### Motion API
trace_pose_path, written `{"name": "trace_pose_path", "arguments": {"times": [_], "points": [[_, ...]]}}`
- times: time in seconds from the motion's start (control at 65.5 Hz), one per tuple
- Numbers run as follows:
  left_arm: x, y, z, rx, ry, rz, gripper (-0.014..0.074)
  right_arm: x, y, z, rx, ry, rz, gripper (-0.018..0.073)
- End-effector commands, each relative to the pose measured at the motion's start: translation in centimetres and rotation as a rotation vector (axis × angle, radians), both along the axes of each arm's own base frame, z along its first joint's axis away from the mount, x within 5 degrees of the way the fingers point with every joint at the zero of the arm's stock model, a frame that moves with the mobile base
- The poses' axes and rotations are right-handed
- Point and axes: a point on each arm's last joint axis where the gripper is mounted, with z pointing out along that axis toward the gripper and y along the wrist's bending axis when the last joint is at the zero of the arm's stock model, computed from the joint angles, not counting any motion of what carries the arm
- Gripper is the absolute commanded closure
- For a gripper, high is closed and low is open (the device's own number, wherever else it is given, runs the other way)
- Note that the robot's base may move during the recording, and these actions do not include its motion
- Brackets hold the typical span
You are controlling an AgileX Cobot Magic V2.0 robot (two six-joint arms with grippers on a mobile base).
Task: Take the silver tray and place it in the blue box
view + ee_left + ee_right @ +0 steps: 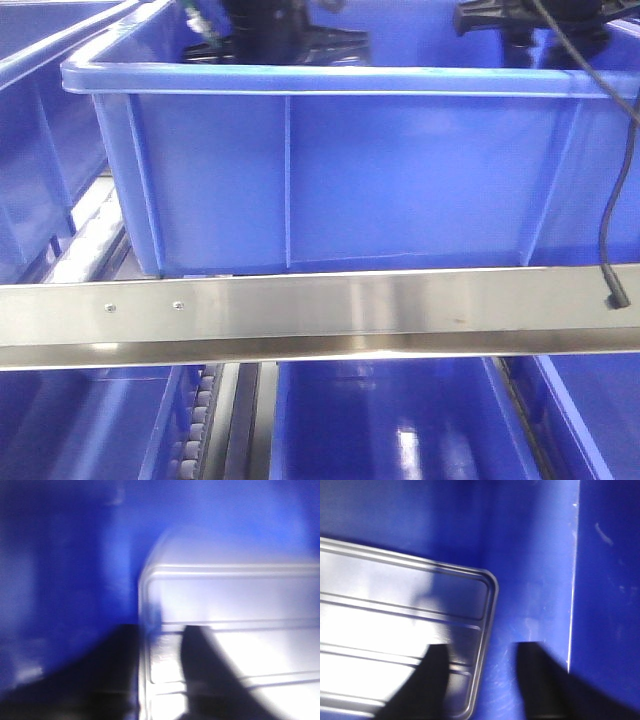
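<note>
The blue box (350, 180) fills the front view, and both dark arms (265, 25) (520, 20) reach down into it. The silver tray (240, 600) is shiny with parallel ridges and lies against blue plastic (75, 580). My left gripper (160, 630) is open, with the tray's left rim between its two fingers. In the right wrist view the tray (395, 600) shows its right corner. My right gripper (484, 647) is open and straddles that rim, with one finger (437, 680) over the tray and the other over the blue floor (535, 555).
A brushed steel rail (320, 310) crosses in front of the box. More blue crates stand at the left (40, 150) and below (390, 420). A roller track (205, 420) runs beneath. A black cable (610, 200) hangs at the right.
</note>
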Motion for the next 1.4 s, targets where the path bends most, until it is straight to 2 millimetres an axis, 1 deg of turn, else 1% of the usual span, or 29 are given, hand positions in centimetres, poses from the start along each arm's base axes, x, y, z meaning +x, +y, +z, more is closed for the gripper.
{"name": "trace_pose_path", "arguments": {"times": [0.0, 0.046, 0.092, 0.153, 0.214, 0.321, 0.397, 0.504, 0.549, 0.641, 0.748, 0.809, 0.855, 0.901, 0.992, 1.114, 1.129, 1.282, 1.343, 1.358, 1.389], "points": [[-0.6, 0.5, 4.8, -0.075, -0.13, -0.012, 0.0173, -1.0, -0.6, 4.3, 0.011, -0.13, 0.003, -0.0011], [-0.7, 0.7, 5.1, -0.069, -0.129, -0.009, 0.0168, -1.3, -0.7, 4.8, 0.013, -0.139, 0.002, -0.0012], [-0.9, 0.9, 5.8, -0.072, -0.134, -0.005, 0.0169, -1.6, -0.7, 5.4, 0.016, -0.151, 0.002, -0.0004], [-1.4, 1.1, 7.0, -0.071, -0.137, 0.0, 0.0172, -2.4, -0.9, 6.5, 0.021, -0.175, 0.001, 0.0022], [-1.9, 1.7, 8.7, -0.062, -0.146, -0.004, 0.0189, -3.3, -1.0, 7.9, 0.035, -0.204, 0.001, 0.0074], [-3.4, 2.4, 11.4, -0.016, -0.167, -0.038, 0.0244, -4.9, -1.2, 10.0, 0.053, -0.243, 0.001, 0.0195], [-4.7, 3.2, 13.3, 0.006, -0.177, -0.057, 0.029, -6.3, -1.4, 11.5, 0.058, -0.27, 0.002, 0.031], [-7.0, 4.4, 15.8, 0.046, -0.195, -0.084, 0.0385, -8.4, -1.8, 13.3, 0.067, -0.314, 0.002, 0.0469], [-7.7, 4.9, 16.6, 0.065, -0.204, -0.09, 0.0428, -9.1, -2.0, 13.6, 0.069, -0.324, 0.002, 0.0512], [-9.2, 5.9, 18.2, 0.082, -0.217, -0.083, 0.0512, -10.6, -2.3, 14.0, 0.064, -0.337, 0.01, 0.0508], [-10.5, 6.9, 19.3, 0.106, -0.233, -0.071, 0.0619, -12.5, -2.6, 14.0, 0.056, -0.356, 0.026, 0.0508], [-11.1, 7.3, 19.4, 0.108, -0.232, -0.072, 0.0673, -13.5, -2.8, 14.0, 0.053, -0.376, 0.035, 0.0508], [-11.5, 7.8, 19.5, 0.115, -0.232, -0.071, 0.0708, -14.3, -3.0, 13.7, 0.051, -0.381, 0.04, 0.0508], [-11.9, 8.1, 19.3, 0.123, -0.23, -0.072, 0.0699, -15.2, -3.2, 13.6, 0.054, -0.398, 0.042, 0.0508], [-12.8, 8.9, 18.7, 0.145, -0.22, -0.077, 0.0701, -16.9, -3.5, 12.6, 0.059, -0.425, 0.049, 0.0508], [-13.9, 9.7, 17.0, 0.153, -0.217, -0.101, 0.0701, -19.0, -3.8, 11.7, 0.064, -0.481, 0.064, 0.0508], [-14.1, 9.8, 16.8, 0.149, -0.219, -0.101, 0.0701, -19.2, -3.9, 11.3, 0.063, -0.48, 0.066, 0.0508], [-16.5, 11.4, 15.3, 0.091, -0.28, -0.13, 0.0701, -21.6, -4.3, 9.9, 0.066, -0.54, 0.083, 0.0508], [-17.8, 12.2, 14.7, 0.064, -0.323, -0.152, 0.0701, -22.7, -4.5, 9.1, 0.07, -0.566, 0.088, 0.0508], [-18.3, 12.6, 14.9, 0.052, -0.34, -0.156, 0.0701, -22.9, -4.5, 8.9, 0.071, -0.572, 0.089, 0.0508], [-18.9, 13.0, 14.4, 0.041, -0.357, -0.168, 0.0701, -23.6, -4.6, 8.8, 0.075, -0.591, 0.091, 0.0508]]}}
